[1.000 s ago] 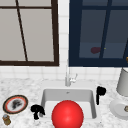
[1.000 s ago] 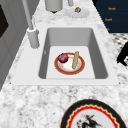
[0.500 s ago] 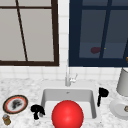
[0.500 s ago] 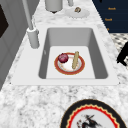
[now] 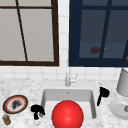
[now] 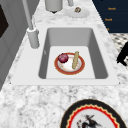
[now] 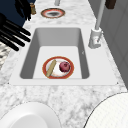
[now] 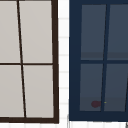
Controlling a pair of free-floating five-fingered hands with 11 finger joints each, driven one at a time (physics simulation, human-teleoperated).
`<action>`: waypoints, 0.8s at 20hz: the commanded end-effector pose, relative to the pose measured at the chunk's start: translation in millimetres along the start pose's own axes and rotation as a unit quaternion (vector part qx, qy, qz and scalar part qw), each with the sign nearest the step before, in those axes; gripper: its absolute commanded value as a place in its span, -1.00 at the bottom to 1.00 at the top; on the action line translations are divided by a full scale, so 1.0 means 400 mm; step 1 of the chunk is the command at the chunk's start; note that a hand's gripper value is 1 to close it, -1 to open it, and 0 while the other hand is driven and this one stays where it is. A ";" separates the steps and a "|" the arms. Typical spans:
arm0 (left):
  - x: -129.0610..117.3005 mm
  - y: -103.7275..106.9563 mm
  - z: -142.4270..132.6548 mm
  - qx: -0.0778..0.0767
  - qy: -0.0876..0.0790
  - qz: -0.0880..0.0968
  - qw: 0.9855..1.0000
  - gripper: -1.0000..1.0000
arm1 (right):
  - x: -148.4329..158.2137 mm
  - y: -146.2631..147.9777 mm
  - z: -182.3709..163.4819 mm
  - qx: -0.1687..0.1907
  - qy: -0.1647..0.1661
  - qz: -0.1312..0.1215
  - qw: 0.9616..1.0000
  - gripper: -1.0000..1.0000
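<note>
In the sink (image 6: 100,60) lies a red-rimmed plate (image 6: 80,68) (image 7: 70,71) bearing a dark red round fruit (image 6: 63,57) (image 7: 65,66) and a tan stick (image 6: 75,60) (image 7: 51,68). From the front, a big red ball (image 5: 67,115) covers that part of the basin. My left hand (image 5: 37,110) (image 7: 23,8) hovers at the sink's front left corner, fingers relaxed and hanging, holding nothing. To the right of the sink floats my right hand (image 5: 102,94) (image 7: 11,32), its fingers straight and empty. A hand (image 6: 123,55) also shows off the counter's front edge.
The faucet (image 5: 68,78) (image 6: 32,37) (image 7: 96,37) stands behind the basin. On the left counter are a patterned plate (image 5: 15,104) (image 7: 52,12) (image 6: 95,117) and a small jar (image 5: 6,120). On the right are a white plate (image 5: 120,108) (image 6: 77,12) and a grey canister (image 5: 123,82).
</note>
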 end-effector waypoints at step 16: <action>0.000 0.000 0.000 0.000 0.000 0.000 1.000 0.00 | -0.012 -0.081 0.045 -0.026 0.018 -0.135 0.990 -1.00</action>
